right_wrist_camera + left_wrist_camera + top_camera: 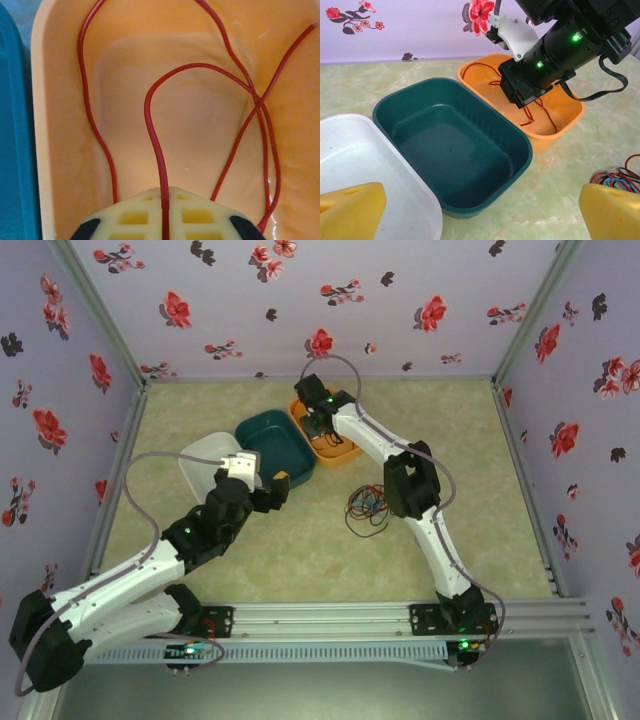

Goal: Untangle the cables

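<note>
Beige table (480, 540) bears knotted cables (366, 507); a red cable (146, 107) loops in tray (560, 134).

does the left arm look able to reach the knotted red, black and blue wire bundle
Probably yes: the open left gripper hovers near the bundle, with only bare table between them.

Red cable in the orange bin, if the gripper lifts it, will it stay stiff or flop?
Probably floppy: the red cable lies in loose curving loops across the orange bin. Likely light, being so thin. It may snag where strands cross.
</note>
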Available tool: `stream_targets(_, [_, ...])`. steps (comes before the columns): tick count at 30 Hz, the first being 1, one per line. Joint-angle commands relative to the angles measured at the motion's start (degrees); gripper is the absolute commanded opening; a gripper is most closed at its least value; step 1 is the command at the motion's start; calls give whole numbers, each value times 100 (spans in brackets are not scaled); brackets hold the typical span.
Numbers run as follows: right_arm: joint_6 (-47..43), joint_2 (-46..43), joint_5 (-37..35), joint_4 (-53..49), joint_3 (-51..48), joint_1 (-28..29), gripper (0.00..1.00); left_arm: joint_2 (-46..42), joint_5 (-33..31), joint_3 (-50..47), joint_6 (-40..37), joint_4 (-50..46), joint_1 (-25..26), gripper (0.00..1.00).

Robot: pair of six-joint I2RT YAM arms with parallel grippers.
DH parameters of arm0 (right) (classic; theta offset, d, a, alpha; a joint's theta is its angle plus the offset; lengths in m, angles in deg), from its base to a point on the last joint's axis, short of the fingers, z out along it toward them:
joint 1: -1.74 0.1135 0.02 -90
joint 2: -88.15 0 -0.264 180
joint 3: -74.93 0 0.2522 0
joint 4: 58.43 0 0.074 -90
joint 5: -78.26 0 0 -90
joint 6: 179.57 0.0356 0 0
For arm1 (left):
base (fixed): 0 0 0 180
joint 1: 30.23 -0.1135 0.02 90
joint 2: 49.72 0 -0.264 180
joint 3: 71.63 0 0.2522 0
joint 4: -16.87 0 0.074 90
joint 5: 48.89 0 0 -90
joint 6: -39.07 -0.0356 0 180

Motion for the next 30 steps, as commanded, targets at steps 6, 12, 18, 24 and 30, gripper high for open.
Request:
stream_targets(6, [287,-463,205,-126,-376,45,25,64,-113,33,171,-20,-63,100])
stream_targets(12, [421,-1055,283,-53,-815,45,33,64,-115,33,204,-19,-71,100])
stream_targets(18, [637,-1895,403,260,-1636,45,40,58,-107,67,264,-30,-72,100])
stream_targets(24, [927,-2911,171,602,-2709,36,41,93,-49,112,346,-25,-73,100])
stream_targets(30, [1369,-4048,-495,730,-3962,27,45,367,344,257,239,122,-69,100])
